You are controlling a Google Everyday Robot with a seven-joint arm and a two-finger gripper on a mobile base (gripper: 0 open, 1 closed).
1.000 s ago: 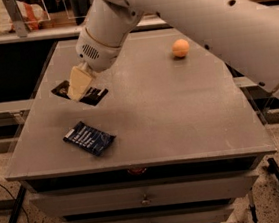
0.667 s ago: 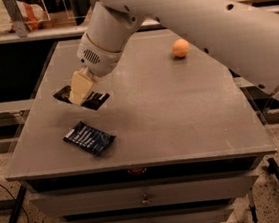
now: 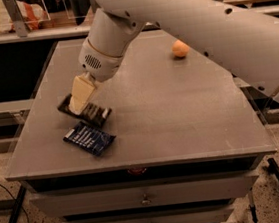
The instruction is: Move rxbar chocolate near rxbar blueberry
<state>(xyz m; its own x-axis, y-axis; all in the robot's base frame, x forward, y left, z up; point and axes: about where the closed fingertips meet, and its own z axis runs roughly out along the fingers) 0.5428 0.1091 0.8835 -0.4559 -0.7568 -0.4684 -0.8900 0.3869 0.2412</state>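
We are seeing our cream pincer (image 3: 79,101) releasing the flat, black-wrapped rxbar chocolate (image 3: 94,113) just behind the flat, dark blue-wrapped rxbar blueberry (image 3: 89,138), which is lying on the grey metal tabletop (image 3: 180,114).

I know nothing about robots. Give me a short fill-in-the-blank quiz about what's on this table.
1. The gripper is releasing the rxbar chocolate, whose wrapper is ____.
2. The rxbar blueberry lies close beside that bar, in a dark ____ wrapper.
3. The small round object toward the back of the table is coloured ____.
Missing words: black; blue; orange.
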